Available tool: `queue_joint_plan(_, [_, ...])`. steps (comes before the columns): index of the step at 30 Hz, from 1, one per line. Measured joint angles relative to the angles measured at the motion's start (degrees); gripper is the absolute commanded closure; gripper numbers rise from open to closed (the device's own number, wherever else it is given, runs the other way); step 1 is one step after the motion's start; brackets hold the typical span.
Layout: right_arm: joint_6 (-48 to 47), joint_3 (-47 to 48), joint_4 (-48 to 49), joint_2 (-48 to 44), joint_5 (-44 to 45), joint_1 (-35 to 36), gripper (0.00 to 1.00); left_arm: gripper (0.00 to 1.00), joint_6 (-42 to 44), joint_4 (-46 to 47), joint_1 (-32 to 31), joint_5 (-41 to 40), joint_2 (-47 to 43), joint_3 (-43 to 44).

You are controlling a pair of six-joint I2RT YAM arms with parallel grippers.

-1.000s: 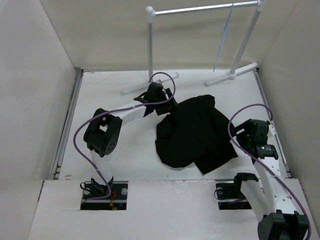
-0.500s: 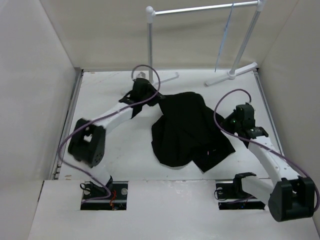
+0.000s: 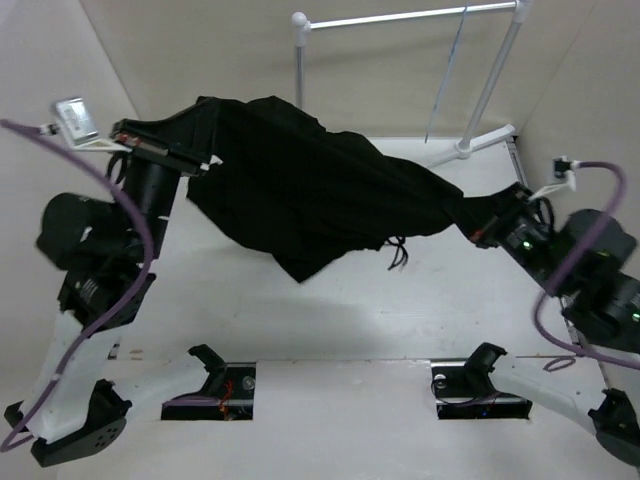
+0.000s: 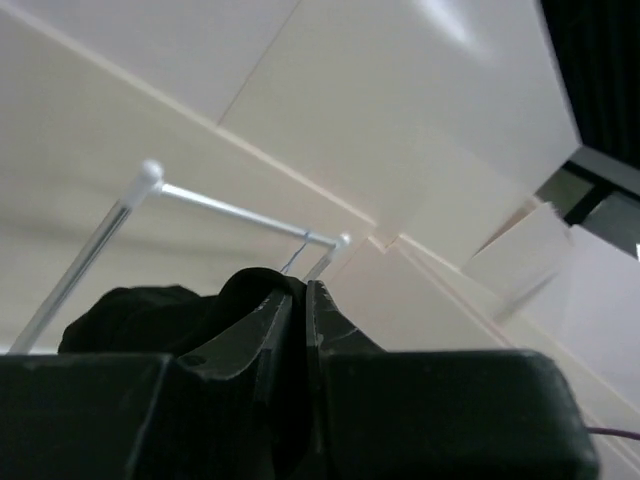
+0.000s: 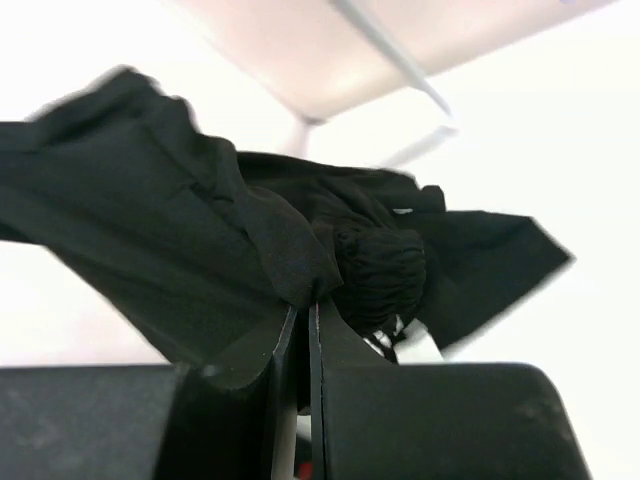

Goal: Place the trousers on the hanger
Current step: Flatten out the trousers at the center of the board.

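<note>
The white table [image 3: 300, 320] is seen walled on three sides. One pair of trousers [image 3: 310, 190] is held off it, stretched as a sagging black sheet between the two arms, with the high end at the left and the low end at the right; a bunched fold hangs down at mid-span, and thin drawstring ends [image 3: 398, 255] dangle beside it. One white rack [image 3: 400, 18] with two posts is set at the far edge, its left post partly hidden behind the raised cloth. Two grippers are counted. The left gripper [image 3: 205, 160] is pressed together on a fold of the fabric, which is seen bulging above its fingertips [image 4: 285, 305]. The right gripper [image 3: 478, 232] is likewise pinched on a gathered wad of cloth. One pale-blue hanger [image 3: 450, 70] is hung from the rack bar near the right post, apart from the trousers.
</note>
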Motion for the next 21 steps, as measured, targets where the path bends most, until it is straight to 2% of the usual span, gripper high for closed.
queue_joint_plan(3, [-0.76,6.58,-1.38,-0.52,3.63,5.92,0.94,0.90,6.80,1.44,-6.32,-4.57,-0.92,2.89])
queue_joint_plan(6, [-2.25,8.11,-1.77,-0.24,5.73,4.59,0.94,0.89,12.24,2.38,-10.47,-9.70,0.22,1.86])
queue_joint_plan(10, [-3.69,2.12,-0.55,2.64,3.67,-7.76,0.94,0.88,15.52,3.17,-10.88,-14.10,5.92,-4.68])
queue_joint_plan(14, [-4.07,-10.82,5.11,11.02,-1.68,-22.34,0.96,0.84,14.97,3.52,-9.84,-15.15,16.37,-14.12])
queue_joint_plan(15, [-4.00,-13.73,6.64,14.16,-2.34,-25.14,0.97,0.81,14.43,3.41,-9.81,-15.13,19.45,-16.22])
queue_joint_plan(17, [-3.69,-19.06,9.22,21.53,-2.95,-30.58,0.96,0.67,12.59,2.40,-10.14,-14.43,26.47,-19.65])
queue_joint_plan(20, [-2.27,-23.80,10.32,30.45,-2.84,-38.12,0.89,0.46,8.70,-0.15,-11.76,-12.41,34.69,-22.05])
queue_joint_plan(21, [-1.68,-24.33,10.47,32.20,-2.51,-40.24,0.83,0.42,7.58,-0.98,-12.26,-11.96,35.47,-22.84])
